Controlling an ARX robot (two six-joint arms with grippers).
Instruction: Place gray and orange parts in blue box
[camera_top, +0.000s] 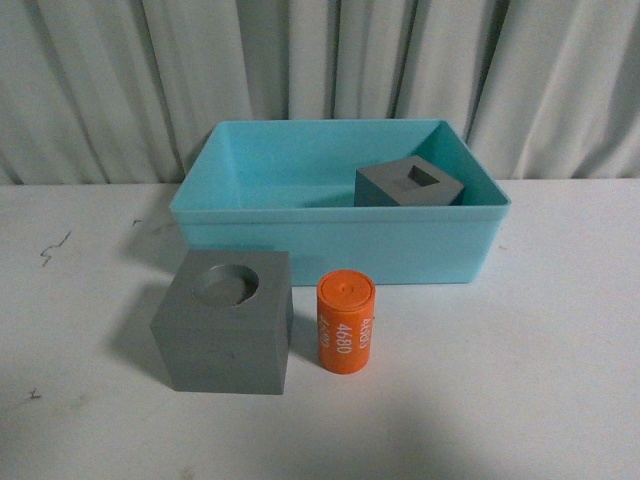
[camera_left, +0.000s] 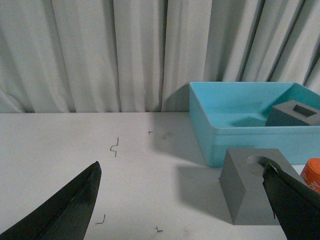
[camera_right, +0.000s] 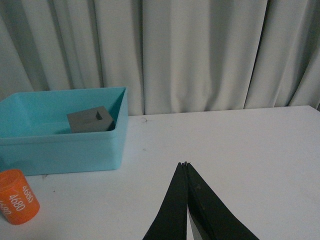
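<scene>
Left fingers (camera_left: 70, 210) are hanging wide apart, right fingers (camera_right: 172, 210) pressing together empty; square-recess matte gray cube (camera_top: 409, 186) is sitting inside the light-blue plastic bin (camera_top: 330, 245), round-recess gray cube (camera_top: 225, 320) and orange cylinder (camera_top: 345, 325) standing just outside it.

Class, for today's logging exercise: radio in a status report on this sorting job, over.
Left gripper open, right gripper shut, both empty. Square-recess cube in blue box; round-recess cube, orange cylinder outside, before it. No obstruction seen.
</scene>
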